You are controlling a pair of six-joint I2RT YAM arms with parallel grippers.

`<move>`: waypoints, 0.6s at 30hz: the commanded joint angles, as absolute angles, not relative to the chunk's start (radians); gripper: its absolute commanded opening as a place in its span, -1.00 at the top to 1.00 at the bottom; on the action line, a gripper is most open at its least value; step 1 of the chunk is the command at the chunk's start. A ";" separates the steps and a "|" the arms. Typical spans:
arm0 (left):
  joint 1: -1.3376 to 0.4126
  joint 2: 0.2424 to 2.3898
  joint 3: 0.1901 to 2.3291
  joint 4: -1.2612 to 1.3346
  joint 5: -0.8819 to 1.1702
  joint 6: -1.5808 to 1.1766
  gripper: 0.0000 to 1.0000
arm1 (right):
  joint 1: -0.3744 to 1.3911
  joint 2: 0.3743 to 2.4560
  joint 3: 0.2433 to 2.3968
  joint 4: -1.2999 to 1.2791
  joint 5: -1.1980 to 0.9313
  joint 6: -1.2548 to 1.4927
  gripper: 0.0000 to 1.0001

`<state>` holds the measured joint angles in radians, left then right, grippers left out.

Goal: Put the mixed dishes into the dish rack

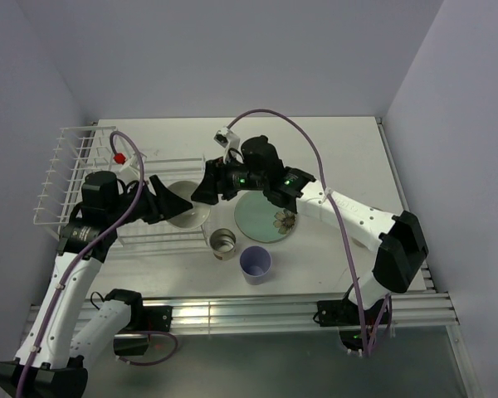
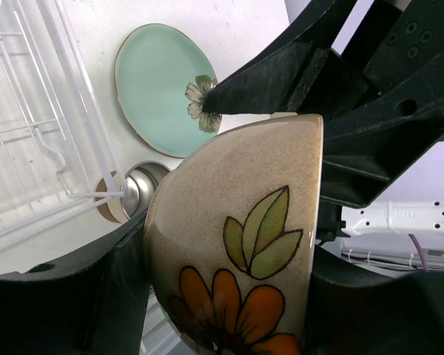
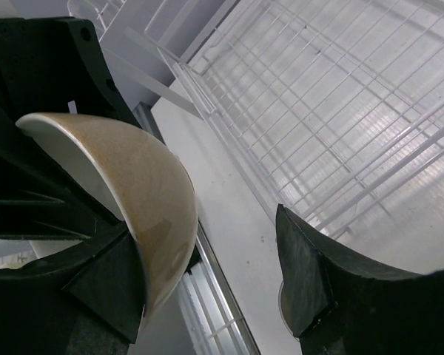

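1. cream bowl (image 2: 237, 222): its base and orange flower are cut off at the bottom edge of the left wrist view. From overhead it is partly covered by the left claw (image 1: 176, 207) and right claw (image 1: 201, 192).
2. pale green plate (image 1: 261, 217): the far rim is hidden under the right arm.
3. dish rack (image 1: 66, 166): the near corner is hidden behind the left arm, and both wrist views cut it off.
4. cup (image 1: 223, 242) on the counter (image 1: 340, 149): steel inside, beige outside. Cannot tell whether it is one vessel or two nested.
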<state>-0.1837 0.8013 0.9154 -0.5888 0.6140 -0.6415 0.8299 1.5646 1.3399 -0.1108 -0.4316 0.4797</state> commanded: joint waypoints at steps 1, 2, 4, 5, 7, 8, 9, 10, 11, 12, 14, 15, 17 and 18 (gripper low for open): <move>-0.166 0.787 0.969 -0.517 0.673 -0.623 1.00 | 0.807 1.496 1.313 -0.058 -0.452 0.486 -0.41; -0.163 0.788 0.969 -0.520 0.673 -0.618 1.00 | 0.808 1.490 1.310 -0.055 -0.453 0.489 -0.42; -0.156 0.787 0.971 -0.526 0.670 -0.611 1.00 | 0.808 1.465 1.305 -0.055 -0.449 0.492 -0.43; -0.153 0.788 0.971 -0.528 0.672 -0.609 1.00 | 0.808 1.457 1.305 -0.055 -0.448 0.498 -0.44; -0.149 0.790 0.976 -0.529 0.676 -0.607 1.00 | 0.808 1.434 1.307 -0.058 -0.449 0.506 -0.45; -0.147 0.790 0.976 -0.528 0.680 -0.607 0.99 | 0.807 1.430 1.307 -0.055 -0.459 0.514 -0.45; -0.146 0.790 0.979 -0.529 0.686 -0.609 1.00 | 0.807 1.424 1.308 -0.055 -0.468 0.520 -0.46; -0.143 0.790 0.983 -0.525 0.692 -0.611 1.00 | 0.807 1.419 1.308 -0.054 -0.474 0.526 -0.46; -0.143 0.790 0.985 -0.523 0.699 -0.614 1.00 | 0.807 1.413 1.307 -0.051 -0.485 0.540 -0.46; -0.141 0.790 0.989 -0.522 0.719 -0.623 1.00 | 0.805 1.399 1.293 -0.042 -0.492 0.546 -0.46; -0.140 0.784 0.992 -0.502 0.741 -0.640 1.00 | 0.798 1.384 1.278 -0.006 -0.526 0.580 -0.67; -0.140 0.781 0.999 -0.493 0.750 -0.658 1.00 | 0.793 1.370 1.257 0.000 -0.541 0.594 -0.81; -0.138 0.776 1.008 -0.474 0.784 -0.676 1.00 | 0.772 1.356 1.233 0.073 -0.575 0.638 -0.82; -0.138 0.775 1.012 -0.466 0.793 -0.695 1.00 | 0.766 1.342 1.201 0.104 -0.618 0.653 -0.83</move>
<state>-0.1432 0.8021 0.9375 -0.5846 0.6983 -0.6449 0.7937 1.3933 1.2434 -0.0208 -0.5262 0.5877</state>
